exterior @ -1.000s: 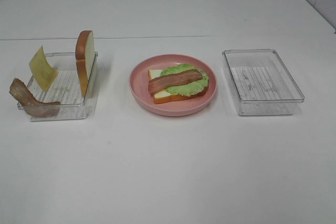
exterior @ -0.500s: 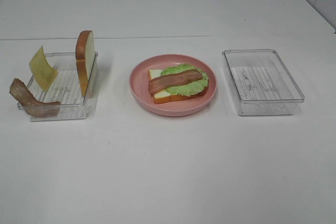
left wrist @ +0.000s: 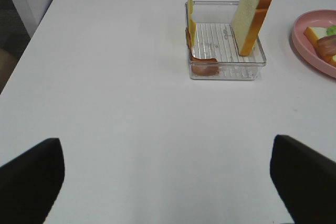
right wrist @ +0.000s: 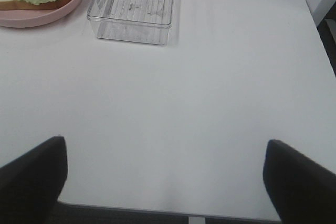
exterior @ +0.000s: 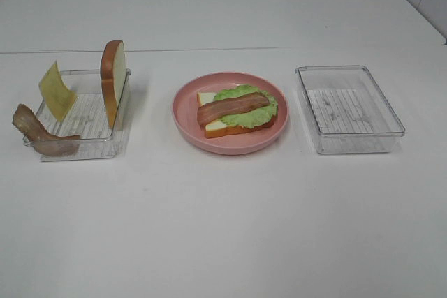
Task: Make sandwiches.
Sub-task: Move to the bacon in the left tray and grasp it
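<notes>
Nothing has moved in the last second: the half-built sandwich of bread slice (exterior: 208, 98), lettuce (exterior: 257, 114) and bacon strip (exterior: 232, 108) sits on the pink plate (exterior: 230, 147), so the upper layers are probably still to add. The left gripper (left wrist: 168, 192) is spread wide and holds nothing. Well ahead of it, the clear tray (left wrist: 226, 71) holds the cheese square (left wrist: 190, 9), second bacon strip (left wrist: 203, 67) and upright bread slice (left wrist: 249, 14). The right gripper (right wrist: 165, 182) is likewise spread and unladen, with the plate far ahead toward the left arm's side.

Pink plate (exterior: 230, 146), white bread slice (exterior: 116, 80) with orange-brown crust, green lettuce (exterior: 258, 115), red-brown bacon strip (exterior: 232, 107), yellow cheese square (exterior: 56, 91), 2 clear trays (exterior: 353, 143) with thin stripes, white table (exterior: 223, 228)
</notes>
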Controlling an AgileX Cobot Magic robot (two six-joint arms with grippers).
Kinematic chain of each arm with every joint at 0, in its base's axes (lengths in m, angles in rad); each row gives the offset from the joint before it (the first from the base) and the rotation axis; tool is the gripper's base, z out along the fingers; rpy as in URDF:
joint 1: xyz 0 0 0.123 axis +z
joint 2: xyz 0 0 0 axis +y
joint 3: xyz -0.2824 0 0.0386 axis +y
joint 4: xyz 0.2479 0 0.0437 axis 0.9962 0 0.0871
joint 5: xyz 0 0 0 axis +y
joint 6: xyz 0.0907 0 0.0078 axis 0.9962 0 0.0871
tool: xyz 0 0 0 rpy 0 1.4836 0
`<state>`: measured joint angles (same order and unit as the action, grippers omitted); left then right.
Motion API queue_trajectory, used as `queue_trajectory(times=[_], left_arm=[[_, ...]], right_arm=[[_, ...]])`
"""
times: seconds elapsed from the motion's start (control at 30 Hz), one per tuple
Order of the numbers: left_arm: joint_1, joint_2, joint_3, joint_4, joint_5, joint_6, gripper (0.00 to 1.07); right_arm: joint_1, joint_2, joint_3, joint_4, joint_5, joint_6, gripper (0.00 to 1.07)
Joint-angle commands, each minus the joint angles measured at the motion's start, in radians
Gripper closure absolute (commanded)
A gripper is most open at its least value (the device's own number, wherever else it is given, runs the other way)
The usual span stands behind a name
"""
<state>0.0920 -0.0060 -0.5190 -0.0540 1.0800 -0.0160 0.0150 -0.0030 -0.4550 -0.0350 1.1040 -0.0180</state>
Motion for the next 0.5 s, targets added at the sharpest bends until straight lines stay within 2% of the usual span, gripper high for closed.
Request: queue_trajectory(times=[0.03,0.5], left_arm=[[0.002,-0.008,0.003,-0.007,-0.005,0.0,0.06],[0.002,0.011,0.003,-0.007,-0.006,0.0,0.06]], right_arm=[[-0.006,-0.036,0.002,0.004,-0.003,-0.012,0.09],[-0.006,-0.036,0.002,0.004,-0.003,-0.012,0.09]])
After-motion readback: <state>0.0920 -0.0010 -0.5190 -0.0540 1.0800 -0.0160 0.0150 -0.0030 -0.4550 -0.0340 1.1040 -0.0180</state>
